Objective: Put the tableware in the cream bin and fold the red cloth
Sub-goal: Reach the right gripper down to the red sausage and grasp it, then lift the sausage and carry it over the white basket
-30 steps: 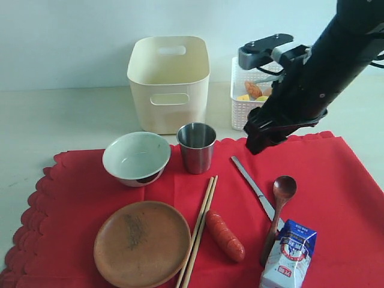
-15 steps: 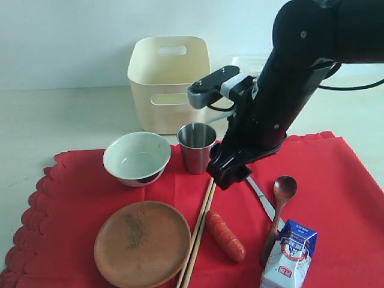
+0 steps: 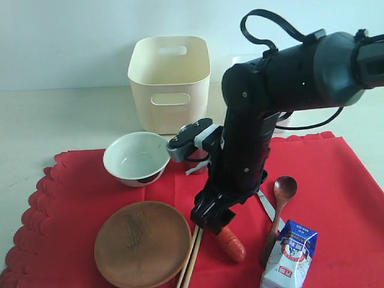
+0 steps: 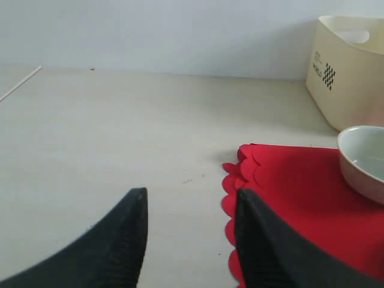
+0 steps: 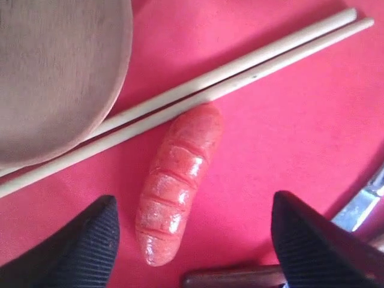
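- Cloth [image 3: 336, 174] lay flat and unfolded on the table [image 4: 120, 120].
- Bin [image 3: 170, 84] stood behind the cloth.
- Plate [image 3: 143, 243], bowl [image 3: 136, 157], chopsticks [image 3: 191, 258] and spoon [image 3: 281, 198] lay on the cloth, outside the bin.
- Right gripper [image 5: 193, 207] hovered over the sausage [image 5: 174, 180], jaws wide apart.
- Left gripper [image 4: 191, 201] hung over the table by the cloth's edge, jaws apart.

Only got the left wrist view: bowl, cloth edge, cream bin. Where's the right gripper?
Observer: The right gripper is open over the sausage on the red cloth.
Operator: Chopsticks near it?
Observer: The wooden chopsticks lie between the sausage and the wooden plate.
Operator: Spoon?
Observer: The dark wooden spoon lies on the cloth, its handle end beside the milk carton.
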Controlling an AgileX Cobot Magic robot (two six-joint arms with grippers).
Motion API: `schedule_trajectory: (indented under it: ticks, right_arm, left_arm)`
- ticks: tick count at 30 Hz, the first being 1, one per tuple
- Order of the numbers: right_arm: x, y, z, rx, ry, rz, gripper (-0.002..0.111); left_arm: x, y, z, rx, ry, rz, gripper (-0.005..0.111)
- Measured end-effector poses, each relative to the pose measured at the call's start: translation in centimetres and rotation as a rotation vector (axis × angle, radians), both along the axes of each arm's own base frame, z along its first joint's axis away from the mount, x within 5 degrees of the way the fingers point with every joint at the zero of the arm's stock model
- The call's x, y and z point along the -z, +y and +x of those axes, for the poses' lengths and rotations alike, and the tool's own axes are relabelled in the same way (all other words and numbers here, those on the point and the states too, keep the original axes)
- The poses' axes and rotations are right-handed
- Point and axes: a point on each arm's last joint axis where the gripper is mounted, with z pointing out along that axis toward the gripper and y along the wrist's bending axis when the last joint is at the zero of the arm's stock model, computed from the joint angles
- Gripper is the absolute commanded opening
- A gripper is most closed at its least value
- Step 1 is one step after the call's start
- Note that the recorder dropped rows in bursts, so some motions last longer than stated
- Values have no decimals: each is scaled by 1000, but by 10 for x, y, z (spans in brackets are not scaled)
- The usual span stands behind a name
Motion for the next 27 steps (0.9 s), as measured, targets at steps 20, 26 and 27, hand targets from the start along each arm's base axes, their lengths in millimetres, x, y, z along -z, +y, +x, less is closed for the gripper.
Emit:
schedule_trajectory:
  ticks: [20,26,27]
  right_arm:
    - [42,6,1,35,93,-38,64]
    - [45,6,1,37,101,-43,19]
    - [45,6,1,36,100,-44,11]
  left_arm:
    - [0,0,0,0,0,0,45]
    - [0,0,0,0,0,0,45]
    - [0,0,0,0,0,0,45]
